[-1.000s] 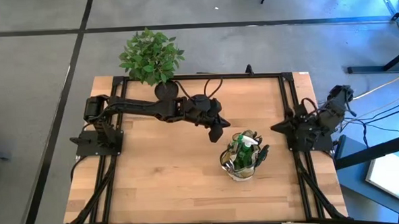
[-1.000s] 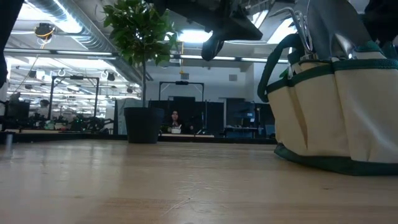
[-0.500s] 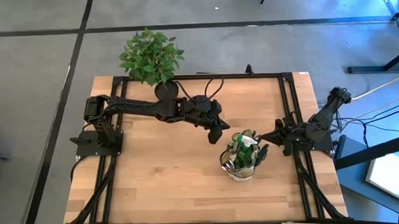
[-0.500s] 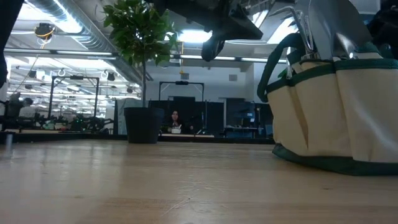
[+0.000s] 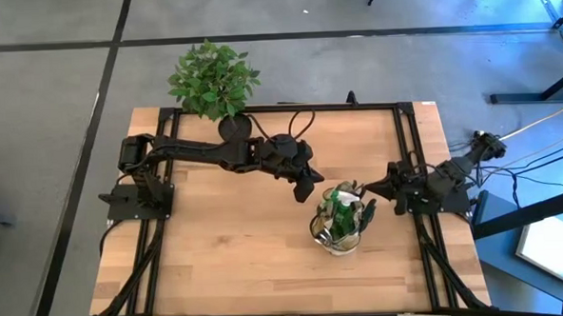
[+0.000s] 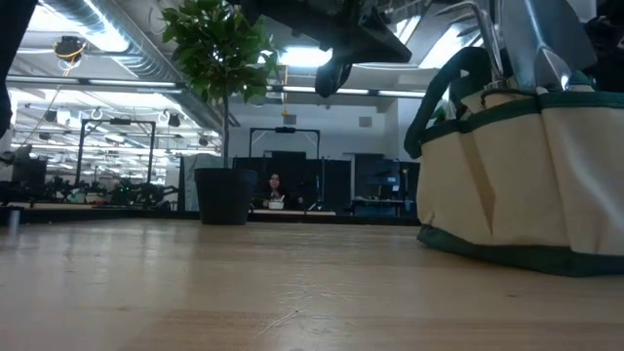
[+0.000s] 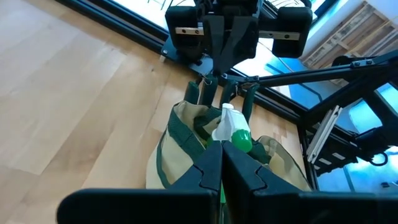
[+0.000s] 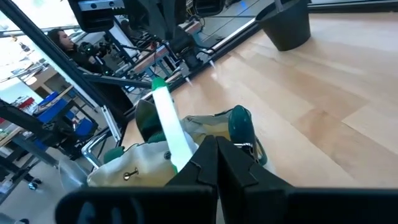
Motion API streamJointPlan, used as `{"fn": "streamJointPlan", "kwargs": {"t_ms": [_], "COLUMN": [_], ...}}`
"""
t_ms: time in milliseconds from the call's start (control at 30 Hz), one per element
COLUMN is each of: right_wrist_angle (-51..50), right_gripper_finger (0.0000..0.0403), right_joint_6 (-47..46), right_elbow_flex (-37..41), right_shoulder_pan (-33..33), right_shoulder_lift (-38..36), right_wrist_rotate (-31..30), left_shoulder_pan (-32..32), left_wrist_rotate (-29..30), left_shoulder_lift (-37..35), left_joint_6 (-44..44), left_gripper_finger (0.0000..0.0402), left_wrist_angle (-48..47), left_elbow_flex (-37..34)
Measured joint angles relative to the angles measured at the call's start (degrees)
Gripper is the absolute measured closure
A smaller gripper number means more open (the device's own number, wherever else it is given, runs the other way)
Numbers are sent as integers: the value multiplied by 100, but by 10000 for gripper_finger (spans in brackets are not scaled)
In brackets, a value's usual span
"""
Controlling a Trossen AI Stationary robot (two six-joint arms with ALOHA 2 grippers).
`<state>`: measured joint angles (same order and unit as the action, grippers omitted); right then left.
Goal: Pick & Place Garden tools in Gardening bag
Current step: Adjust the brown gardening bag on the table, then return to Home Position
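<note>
My left gripper (image 5: 307, 188) hangs closed and empty over the table's middle, just beside the gardening bag (image 5: 340, 234). The bag stands a little right of the table's centre, spray bottle (image 5: 341, 211) and other tools already inside. My right gripper (image 5: 368, 186), closed and empty, noses at its rim. Packing looks finished; next, I'd back both arms clear.

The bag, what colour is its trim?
Dark green trim on the tan bag, clearest in the low view.
</note>
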<state>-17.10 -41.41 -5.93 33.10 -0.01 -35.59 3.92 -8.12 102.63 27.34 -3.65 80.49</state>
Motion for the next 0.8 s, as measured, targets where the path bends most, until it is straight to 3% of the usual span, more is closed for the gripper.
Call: {"fn": "streamJointPlan", "kwargs": {"t_ms": [367,800], "right_wrist_angle": [686,704], "right_gripper_finger": [403,403], "right_joint_6": [537,934], "right_elbow_flex": [143,144], "right_shoulder_pan": [-1142,-2698], "right_shoulder_lift": [0,0], "right_wrist_rotate": [1126,2587], "left_shoulder_pan": [0,-50], "left_wrist_rotate": [-4,-11], "left_shoulder_lift": [0,0], "left_joint_6": [18,100], "left_gripper_finger": [400,400], "left_wrist_angle": [-1,-1], "left_elbow_flex": [0,0]}}
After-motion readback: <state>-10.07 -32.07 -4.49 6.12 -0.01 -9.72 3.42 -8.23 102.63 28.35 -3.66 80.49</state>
